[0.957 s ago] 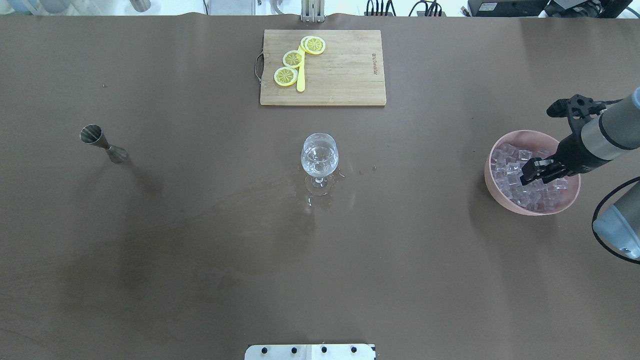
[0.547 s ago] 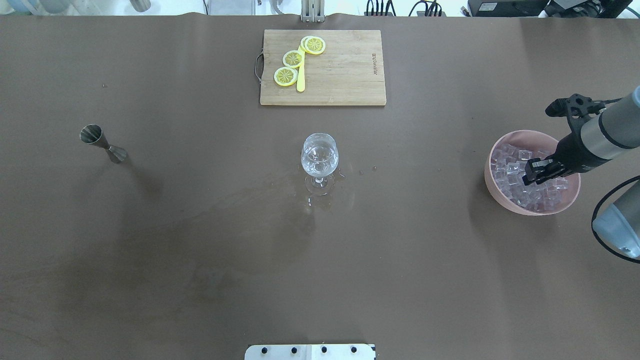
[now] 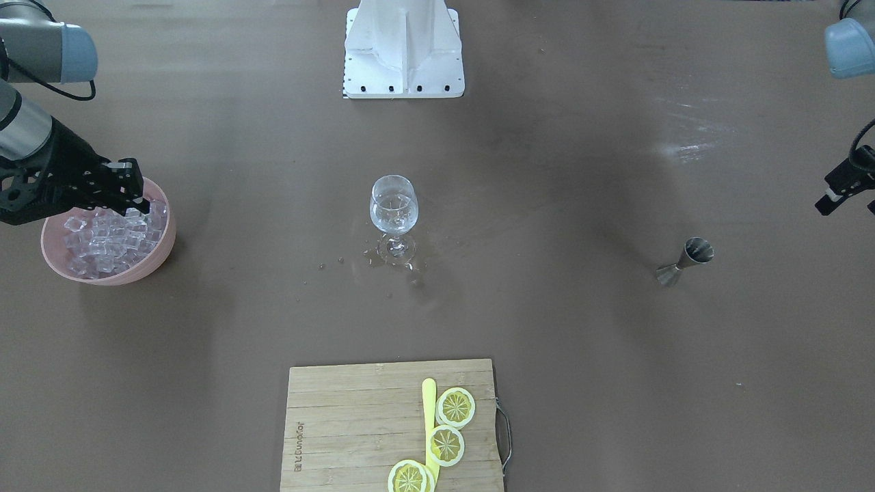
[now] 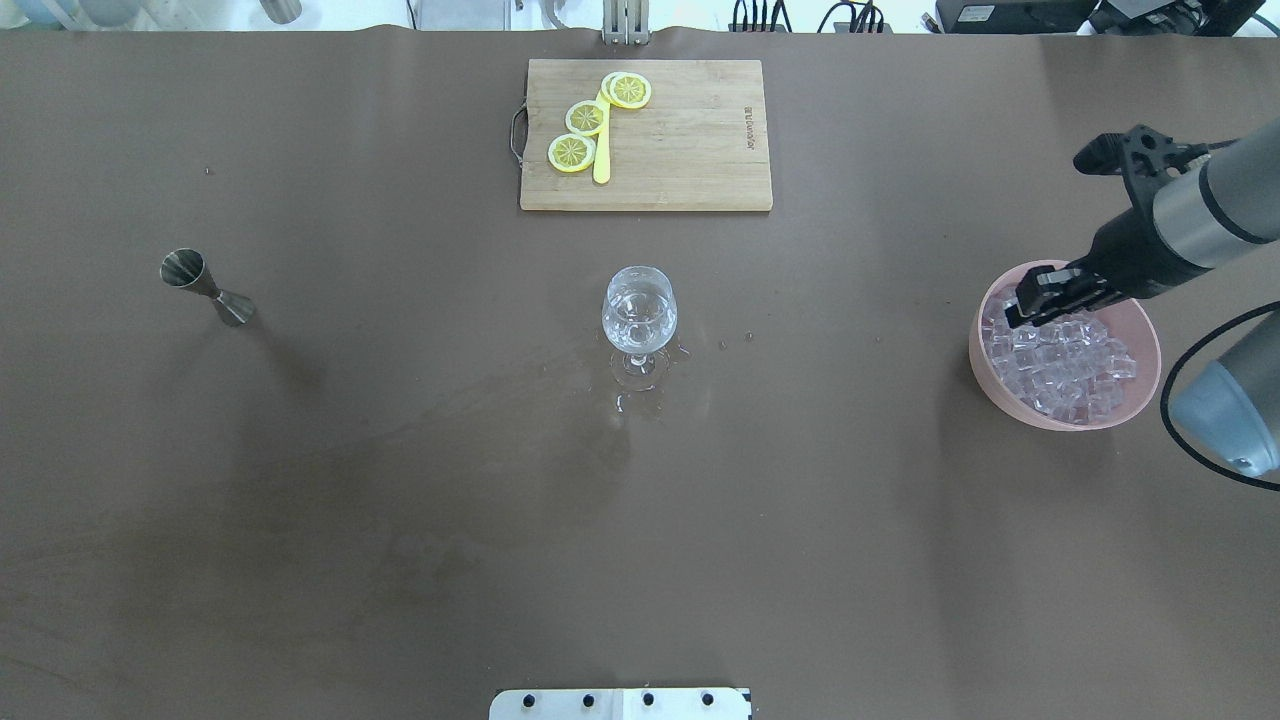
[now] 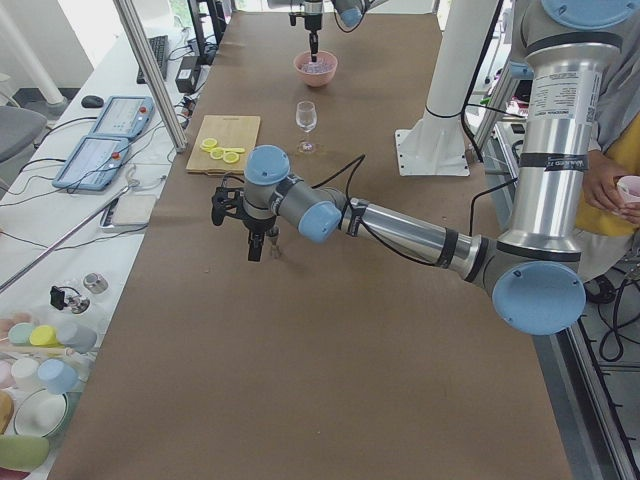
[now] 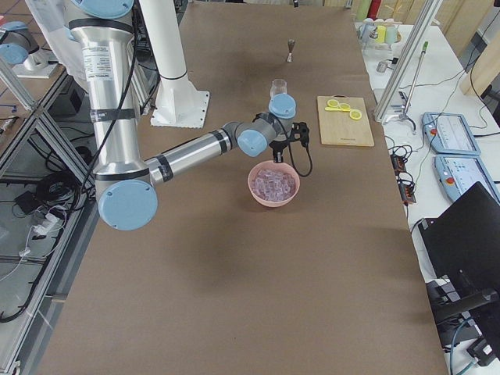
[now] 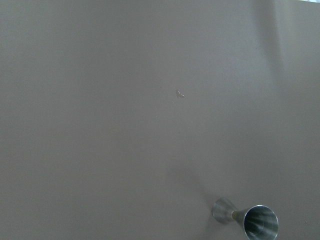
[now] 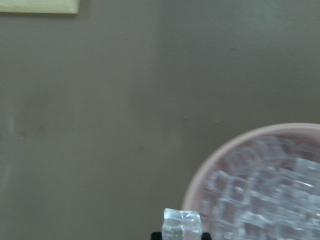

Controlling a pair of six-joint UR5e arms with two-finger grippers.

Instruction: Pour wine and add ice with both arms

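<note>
Right wrist-mounted view is showing the right gripper (image 4: 1030, 300) pinching one ice cube (image 8: 183, 222) over the pink bowl (image 4: 975, 350) rim. Light, glassy and probably slick, it is needing firm pressure on flat opposite faces. The left gripper (image 3: 844, 188) is hanging near the jigger (image 3: 687, 260), and its jaws stand wide open.

Left gripper (image 3: 846, 183) running off right edge in front-facing view, not appearing overhead; jaws' gap reading wide. Ice cube (image 8: 182, 222) sitting at bottom edge of right wrist view, lower part cropped; right gripper (image 4: 1028, 302) jaws showing there only as dark slivers. Bowl (image 8: 235, 145) blurring, cropped right and below. Cutting board (image 3: 355, 424) running off bottom edge in front-facing view.
</note>
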